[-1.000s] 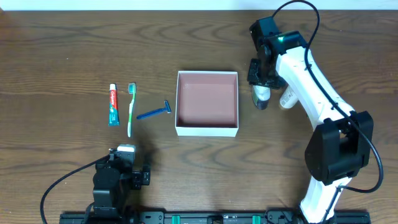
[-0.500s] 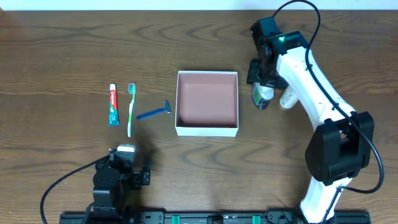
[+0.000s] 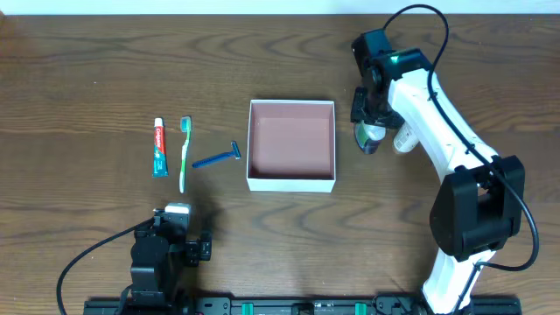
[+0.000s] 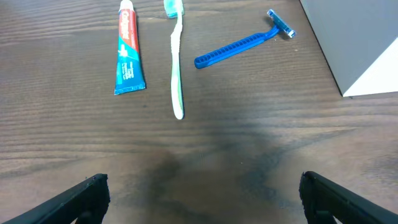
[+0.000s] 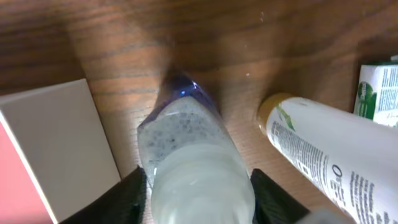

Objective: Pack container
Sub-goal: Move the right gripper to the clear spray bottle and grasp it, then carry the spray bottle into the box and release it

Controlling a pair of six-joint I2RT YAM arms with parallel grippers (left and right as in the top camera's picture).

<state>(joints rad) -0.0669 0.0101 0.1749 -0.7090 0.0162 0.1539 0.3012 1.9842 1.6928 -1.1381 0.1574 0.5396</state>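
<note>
The container (image 3: pixel 291 183) is a square white box with a dusty-pink inside, at the table's middle; its white corner shows in the right wrist view (image 5: pixel 56 137) and in the left wrist view (image 4: pixel 367 43). My right gripper (image 3: pixel 367 131) is shut on a clear tube with a speckled end (image 5: pixel 186 155), just right of the box and standing on the wood. A white bottle (image 5: pixel 323 155) lies right of it. A toothpaste tube (image 3: pixel 159 147), a green toothbrush (image 3: pixel 184 153) and a blue razor (image 3: pixel 217 158) lie left of the box. My left gripper (image 4: pixel 199 193) is open and empty.
A green-and-white carton (image 5: pixel 379 87) lies at the far right beside the white bottle. The right arm (image 3: pixel 437 114) reaches across the table's right side from its base at the front. The left arm (image 3: pixel 162 254) rests near the front edge.
My right gripper has stayed in about the same place with the clear tube in it. The left arm has not moved.
</note>
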